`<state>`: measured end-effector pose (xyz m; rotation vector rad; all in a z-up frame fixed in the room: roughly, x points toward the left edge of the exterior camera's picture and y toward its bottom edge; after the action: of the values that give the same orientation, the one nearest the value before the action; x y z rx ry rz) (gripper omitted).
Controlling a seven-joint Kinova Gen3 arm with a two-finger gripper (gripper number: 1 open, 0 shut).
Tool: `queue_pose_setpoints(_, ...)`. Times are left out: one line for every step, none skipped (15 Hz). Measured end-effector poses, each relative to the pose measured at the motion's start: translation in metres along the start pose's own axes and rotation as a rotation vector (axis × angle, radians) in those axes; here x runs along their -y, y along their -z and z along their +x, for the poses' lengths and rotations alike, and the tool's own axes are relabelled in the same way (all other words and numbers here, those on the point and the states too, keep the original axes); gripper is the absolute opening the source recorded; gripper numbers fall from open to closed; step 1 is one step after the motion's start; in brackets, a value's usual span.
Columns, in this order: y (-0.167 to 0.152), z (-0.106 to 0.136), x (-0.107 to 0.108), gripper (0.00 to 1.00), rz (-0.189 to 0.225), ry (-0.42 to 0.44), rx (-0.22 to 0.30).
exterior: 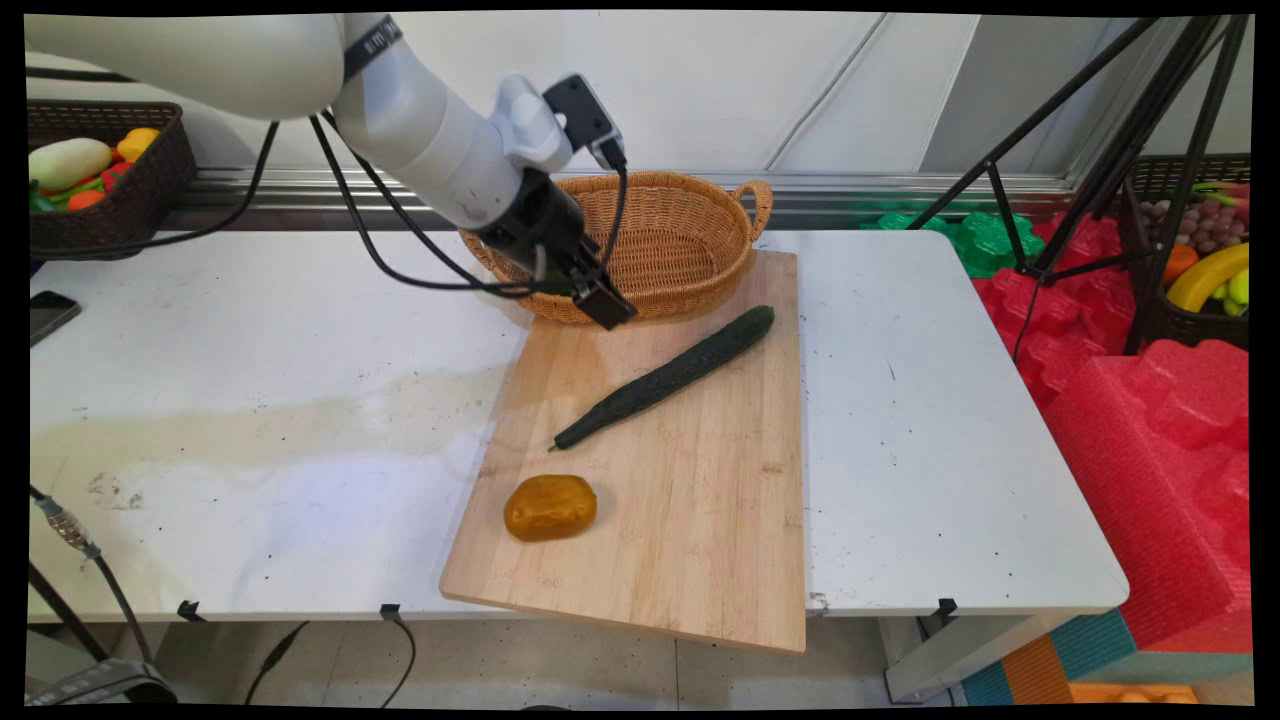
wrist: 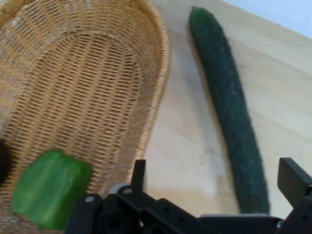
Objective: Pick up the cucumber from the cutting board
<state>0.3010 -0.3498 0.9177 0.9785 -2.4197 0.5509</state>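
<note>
You looked down across the white bench (exterior: 250, 420) from its near side; your hand camera sat close over the woven wicker basket (wrist: 83, 83) and long dark-green cucumber (wrist: 229, 107), seen in both.

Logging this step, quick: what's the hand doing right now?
Hand: open, holding nothing, above the cutting board between basket and cucumber.

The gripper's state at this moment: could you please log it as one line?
gripper: open, empty | over: cutting board | nearest: cucumber | beside: basket holding green pepper

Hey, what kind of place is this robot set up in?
Probably a robot test lab, not a kitchen: the arm works at a white table, black tripod legs stand behind it, and red foam mats cover the floor beside it.
</note>
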Motion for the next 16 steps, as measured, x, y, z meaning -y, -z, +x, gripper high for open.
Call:
queue_pose_setpoints(-0.002,0.0,-0.006,1.0,-0.007,0.006,0.002)
queue_pose_setpoints(-0.004,0.0,-0.01,1.0,-0.011,0.01,0.003)
queue_pose_setpoints(-0.007,0.001,-0.015,1.0,-0.016,0.017,0.007)
queue_pose_setpoints(-0.01,0.001,-0.017,1.0,-0.019,0.02,0.01)
queue_pose_setpoints(-0.015,0.001,-0.021,1.0,-0.024,0.026,0.017)
queue_pose_setpoints(-0.022,0.001,-0.025,1.0,-0.031,0.032,0.026)
queue_pose_setpoints(-0.03,0.001,-0.027,1.0,-0.036,0.036,0.036)
queue_pose_setpoints(-0.038,0.001,-0.03,1.0,-0.04,0.041,0.047)
queue_pose_setpoints(-0.047,0.0,-0.031,1.0,-0.043,0.047,0.059)
queue_pose_setpoints(-0.056,0.0,-0.032,1.0,-0.047,0.052,0.071)
queue_pose_setpoints(-0.063,-0.001,-0.033,1.0,-0.051,0.056,0.08)
queue_pose_setpoints(-0.071,-0.002,-0.034,1.0,-0.056,0.06,0.091)
queue_pose_setpoints(-0.079,-0.004,-0.035,1.0,-0.062,0.062,0.101)
queue_pose_setpoints(-0.085,-0.004,-0.035,1.0,-0.066,0.064,0.107)
queue_pose_setpoints(-0.09,-0.005,-0.036,1.0,-0.069,0.065,0.113)
queue_pose_setpoints(-0.096,-0.006,-0.036,1.0,-0.072,0.065,0.12)
